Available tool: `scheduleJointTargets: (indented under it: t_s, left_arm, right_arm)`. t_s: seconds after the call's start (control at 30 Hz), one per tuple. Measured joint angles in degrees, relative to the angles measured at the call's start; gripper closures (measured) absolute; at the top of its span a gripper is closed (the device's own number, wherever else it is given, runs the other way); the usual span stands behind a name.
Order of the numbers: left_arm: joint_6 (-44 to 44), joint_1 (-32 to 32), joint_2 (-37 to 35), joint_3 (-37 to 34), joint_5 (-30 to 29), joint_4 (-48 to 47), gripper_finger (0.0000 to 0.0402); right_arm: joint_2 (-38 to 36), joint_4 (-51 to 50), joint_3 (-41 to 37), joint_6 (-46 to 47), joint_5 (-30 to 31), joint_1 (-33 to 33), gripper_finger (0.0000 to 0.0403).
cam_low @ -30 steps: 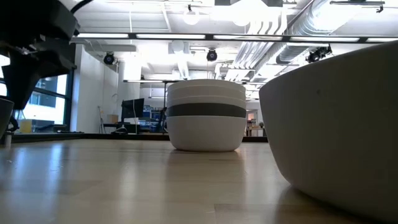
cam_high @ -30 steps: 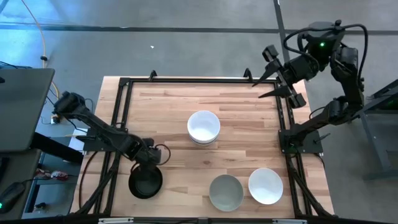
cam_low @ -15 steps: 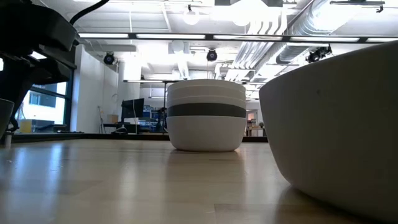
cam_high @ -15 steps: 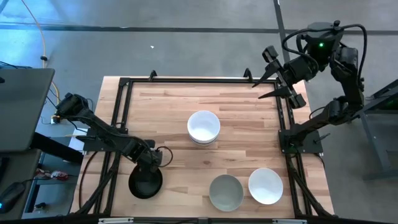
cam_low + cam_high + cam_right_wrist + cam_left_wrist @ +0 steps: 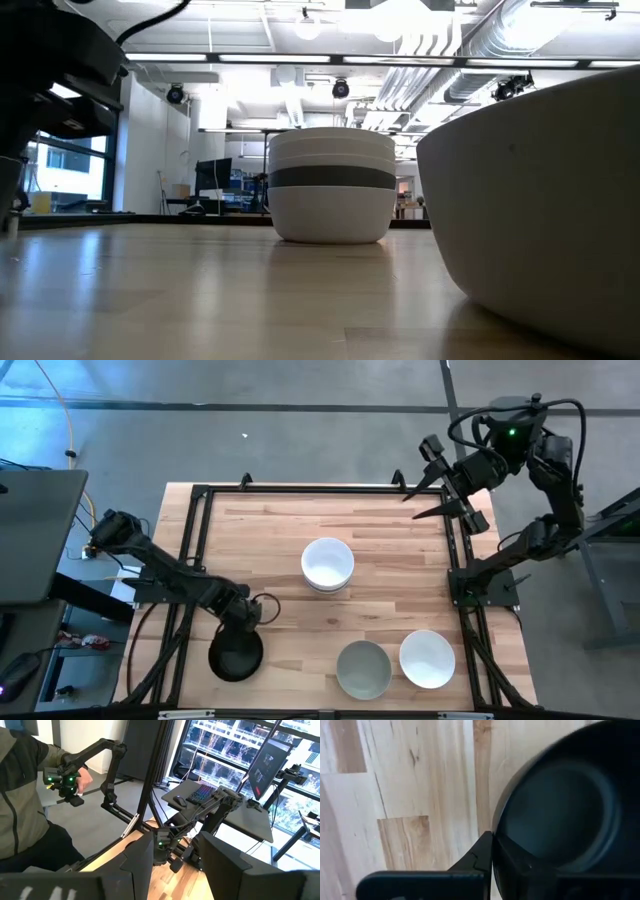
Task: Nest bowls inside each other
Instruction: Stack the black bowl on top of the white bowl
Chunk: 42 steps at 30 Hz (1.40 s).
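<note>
A black bowl [image 5: 235, 654] sits on the wooden table near its left front corner. My left gripper [image 5: 245, 626] points down at the bowl's far rim and is shut on it. The left wrist view shows the black bowl [image 5: 560, 810] close up. A stack of nested bowls [image 5: 327, 565], white on top, stands at the table's middle. In the low view the stack [image 5: 332, 185] shows a dark band between white rims. A grey bowl [image 5: 363, 668] and a white bowl [image 5: 427, 658] rest near the front edge. My right gripper [image 5: 432, 488] hangs open, high above the far right corner. My left gripper pinches the black bowl's rim [image 5: 493, 831] on its far side, one finger inside the bowl and one finger [image 5: 479, 857] outside. The fingers come from above, pointing down. The bowl sits level with its base on the table.
A black metal frame [image 5: 300, 490] runs round the table. In the low view a large pale bowl [image 5: 540, 200] fills the right side. Bare wood lies between the black bowl and the stack. In the right wrist view a person [image 5: 25, 795] is beyond the table, holding a control arm.
My left gripper has shut on the black bowl's far rim, staying in place above the table's left front. The bowl rests where it was. My right arm has kept still.
</note>
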Motion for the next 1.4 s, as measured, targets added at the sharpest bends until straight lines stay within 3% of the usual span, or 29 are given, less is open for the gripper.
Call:
scheduleJointTargets:
  t_s: [0.2, 0.57, 0.87, 1.1, 1.4]
  left_arm:
    - [5.23, 5.23, -0.19, 4.29, 0.25, -5.86, 0.0399]
    - [20.92, 18.88, -0.23, 18.59, -0.28, -17.17, 0.0401]
    - [31.36, 30.53, 0.53, 29.31, -0.41, -18.42, 0.0401]
    - [34.51, 38.41, 6.34, 39.07, -0.39, -24.30, 0.0401]
    - [41.14, 43.42, 19.13, 56.29, 2.60, -30.40, 0.0401]
  right_arm:
    - [0.78, -0.50, 0.00, 0.00, 0.01, -0.01, 0.0254]
    - [1.28, -2.59, -0.02, -0.01, 0.02, -0.01, 0.0254]
    - [1.24, -3.62, -0.02, -0.47, 0.02, 0.00, 0.0254]
    - [1.22, -3.94, -0.02, -1.13, 0.07, -0.15, 0.0254]
    - [1.20, -6.60, -0.02, -1.52, 0.74, -0.15, 0.0254]
